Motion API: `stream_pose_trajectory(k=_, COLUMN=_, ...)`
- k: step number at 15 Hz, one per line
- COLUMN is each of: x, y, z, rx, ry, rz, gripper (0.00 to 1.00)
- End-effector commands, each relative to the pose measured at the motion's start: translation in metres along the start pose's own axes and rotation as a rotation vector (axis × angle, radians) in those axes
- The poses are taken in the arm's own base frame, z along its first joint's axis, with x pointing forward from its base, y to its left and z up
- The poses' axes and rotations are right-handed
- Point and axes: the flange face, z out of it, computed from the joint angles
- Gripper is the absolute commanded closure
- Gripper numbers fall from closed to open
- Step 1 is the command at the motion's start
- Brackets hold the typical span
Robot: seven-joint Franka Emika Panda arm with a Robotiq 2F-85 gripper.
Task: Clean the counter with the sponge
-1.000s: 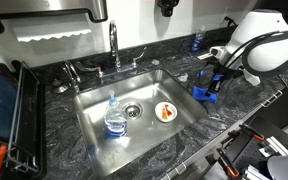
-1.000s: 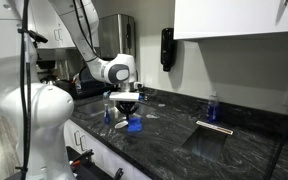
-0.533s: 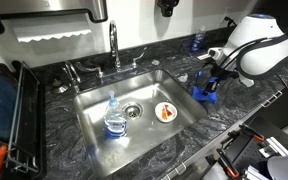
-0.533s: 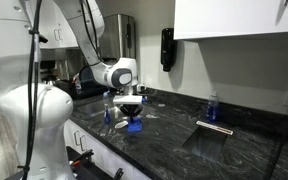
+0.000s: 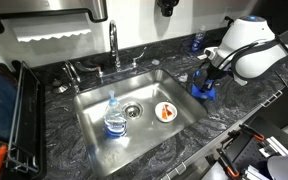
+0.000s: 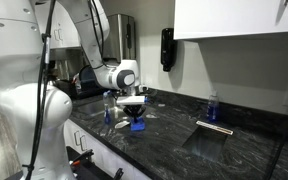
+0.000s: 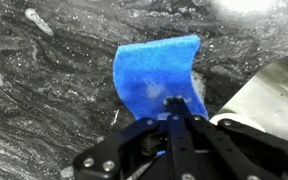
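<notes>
The bright blue sponge (image 7: 156,70) lies pressed on the dark marbled counter (image 7: 44,90), right beside the steel sink's edge (image 7: 269,90). My gripper (image 7: 174,102) is shut on the sponge's near end and holds it against the stone. In both exterior views the sponge (image 5: 204,93) (image 6: 136,125) sits under the gripper (image 5: 210,84) (image 6: 133,113) on the counter (image 5: 234,110) (image 6: 174,150) next to the sink.
The sink (image 5: 134,110) holds a clear bottle with a blue label (image 5: 115,118) and a small white dish (image 5: 165,112). A faucet (image 5: 114,45) stands behind it. A small bottle of blue liquid (image 5: 197,42) stands at the back. A black dish rack (image 5: 9,115) stands at the side.
The gripper has slid the sponge a short way across the counter, toward the sink's back corner.
</notes>
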Motion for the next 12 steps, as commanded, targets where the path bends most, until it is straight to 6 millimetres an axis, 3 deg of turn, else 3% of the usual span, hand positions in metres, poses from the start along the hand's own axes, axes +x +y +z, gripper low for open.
stream_pose_trajectory(k=1, x=0.010, y=0.019, z=0.011, rx=-0.028, ry=0.004, rz=0.026, gripper=1.00)
stream_pose_trajectory(k=8, x=0.013, y=0.065, z=0.009, rx=-0.050, ry=0.026, rz=0.112, gripper=1.00)
stream_pose_trajectory(k=12, x=0.017, y=0.064, z=0.010, rx=-0.039, ry=0.028, rz=0.139, gripper=1.00)
